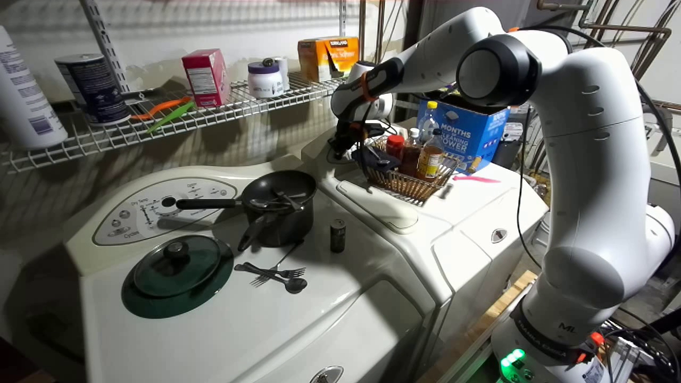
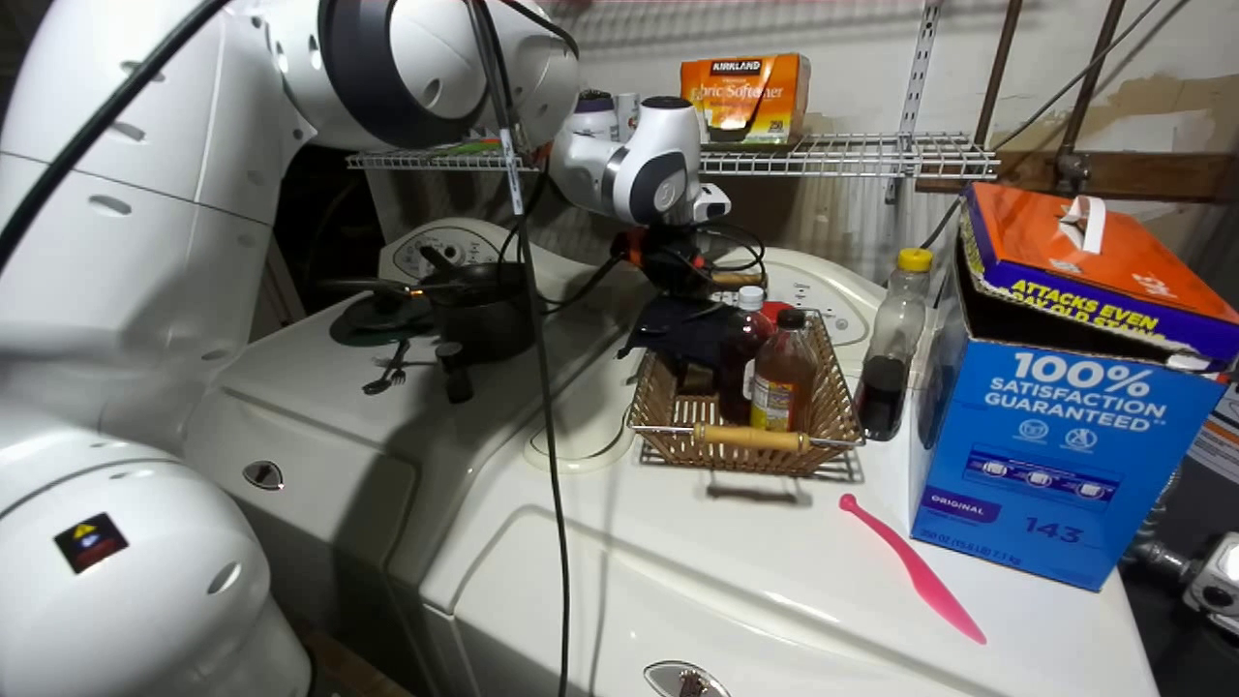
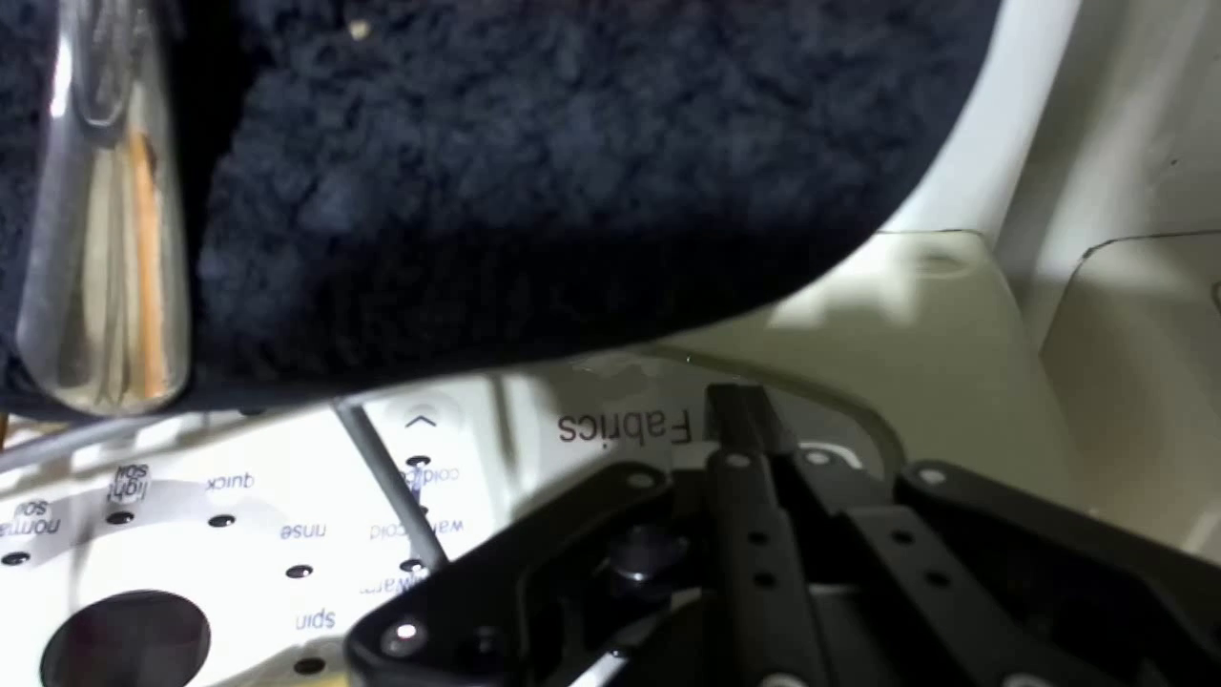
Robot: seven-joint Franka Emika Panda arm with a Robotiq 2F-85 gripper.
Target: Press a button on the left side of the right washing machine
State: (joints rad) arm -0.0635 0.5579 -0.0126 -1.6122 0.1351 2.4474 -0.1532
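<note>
Wire shelving [image 2: 871, 155] hangs beyond the basket [image 2: 740, 459], which stands on the right washer [image 2: 755, 571]. Behind the basket, the tool [image 3: 751, 415], tips together and empty, seems aligned for pressing; next likely comes a short push into the panel [image 2: 813, 295].

washer panel [image 3: 253, 572]: "Fabrics", "spin" | orange box [image 2: 743, 100]: "KIRKLAND" | blue box [image 2: 1045, 460]: "ORIGINAL", "143" | dryer panel [image 1: 159, 215]: "Dry Temp"

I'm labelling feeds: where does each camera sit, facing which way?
An exterior view: high, looking down across the pot toward the basket; arm at picture right.
An exterior view: high, facing the right washing machine and shelf; arm at picture left.
Wrist view: on the arm, facing the control panel; shut gripper shows.
Both exterior views share pot, basket and shelf.
</note>
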